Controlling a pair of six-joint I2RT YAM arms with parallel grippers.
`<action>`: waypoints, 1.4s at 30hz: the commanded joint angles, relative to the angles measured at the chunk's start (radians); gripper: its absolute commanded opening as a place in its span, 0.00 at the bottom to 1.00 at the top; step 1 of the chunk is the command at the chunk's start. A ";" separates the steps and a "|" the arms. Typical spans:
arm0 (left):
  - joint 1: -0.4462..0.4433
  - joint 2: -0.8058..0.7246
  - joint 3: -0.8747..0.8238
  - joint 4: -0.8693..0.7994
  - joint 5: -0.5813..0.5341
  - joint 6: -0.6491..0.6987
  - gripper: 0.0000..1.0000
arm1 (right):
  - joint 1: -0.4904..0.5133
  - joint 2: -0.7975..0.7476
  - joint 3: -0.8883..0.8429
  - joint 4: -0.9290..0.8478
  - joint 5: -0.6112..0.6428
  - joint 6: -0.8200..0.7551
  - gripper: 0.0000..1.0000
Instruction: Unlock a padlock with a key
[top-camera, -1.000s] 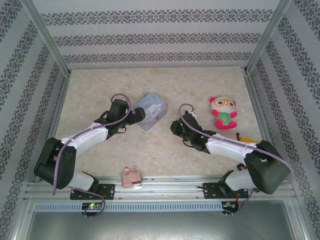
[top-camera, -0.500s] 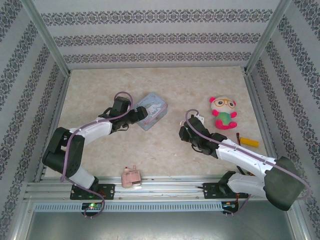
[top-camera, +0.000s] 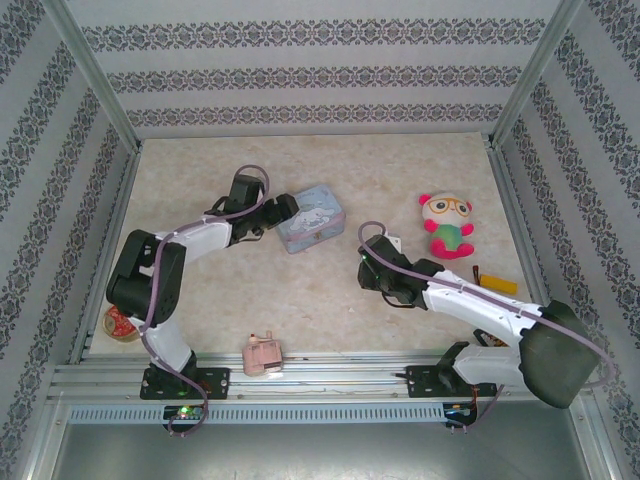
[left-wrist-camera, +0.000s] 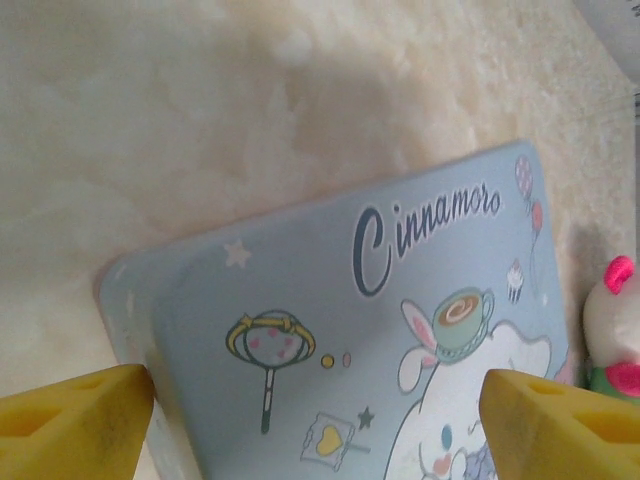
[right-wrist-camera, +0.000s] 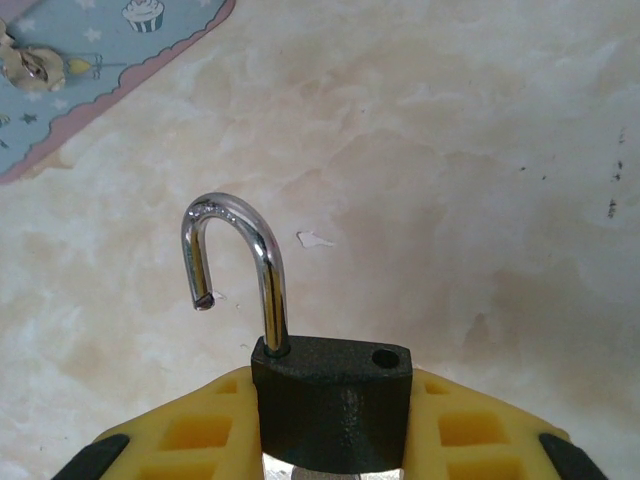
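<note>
Left wrist view: your left gripper (left-wrist-camera: 320, 425) hangs spread-jawed over the blue tin (left-wrist-camera: 330, 290), lettered "Cinnamoro", its bottom cut off. Right of the tin, your right gripper (right-wrist-camera: 330, 445) clamps the padlock (right-wrist-camera: 332, 395), shackle sprung, lower body hidden.

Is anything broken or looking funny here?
Nothing looks broken. The padlock, pinched between the right fingers, has its silver shackle popped open: one end hangs free, away from its empty hole. That looks unlocked, not damaged.
</note>
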 joint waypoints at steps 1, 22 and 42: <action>0.022 0.038 0.068 0.065 0.050 0.011 0.84 | 0.009 0.031 0.051 -0.017 -0.037 -0.023 0.00; 0.056 0.076 0.137 0.057 0.075 -0.012 0.99 | -0.160 0.120 0.078 -0.065 -0.309 -0.069 0.00; 0.178 -0.302 -0.205 0.042 0.034 -0.021 0.99 | -0.248 0.449 0.307 -0.215 -0.260 -0.230 0.02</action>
